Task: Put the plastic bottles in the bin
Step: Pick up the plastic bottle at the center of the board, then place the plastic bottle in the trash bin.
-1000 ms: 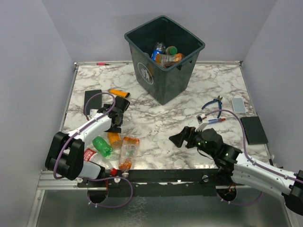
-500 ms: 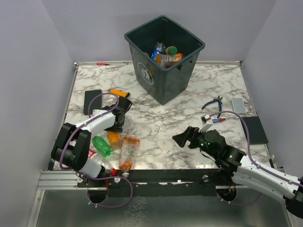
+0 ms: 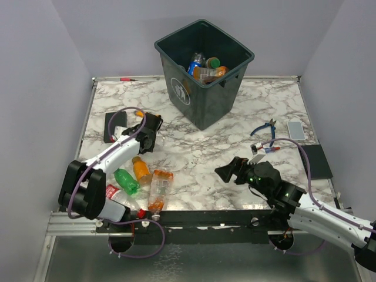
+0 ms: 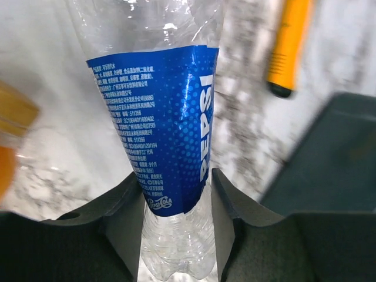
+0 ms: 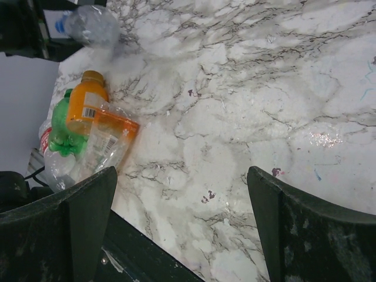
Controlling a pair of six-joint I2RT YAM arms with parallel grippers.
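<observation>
A clear plastic bottle (image 4: 164, 117) with a blue Pepsi label sits between the jaws of my left gripper (image 4: 175, 176), which is shut on its lower body. From above, the left gripper (image 3: 150, 126) is at the table's left side, between the bottle cluster and the bin (image 3: 176, 88). An orange bottle (image 3: 141, 169), a green one (image 3: 126, 181) and a clear one with an orange label (image 3: 158, 188) lie near the front left edge. The dark bin holds several bottles (image 3: 205, 67). My right gripper (image 3: 226, 170) stands open over bare marble, nothing between its fingers (image 5: 88, 205).
An orange utility knife and a black pad (image 3: 113, 124) lie by the left gripper. Blue-handled pliers (image 3: 264, 126), a grey slab (image 3: 295, 129) and another black pad (image 3: 315, 161) are at the right. Grey walls enclose the table.
My left gripper has closed on the Pepsi bottle and shifted away from the bottle cluster toward the back of the table. The right arm has hardly moved.
</observation>
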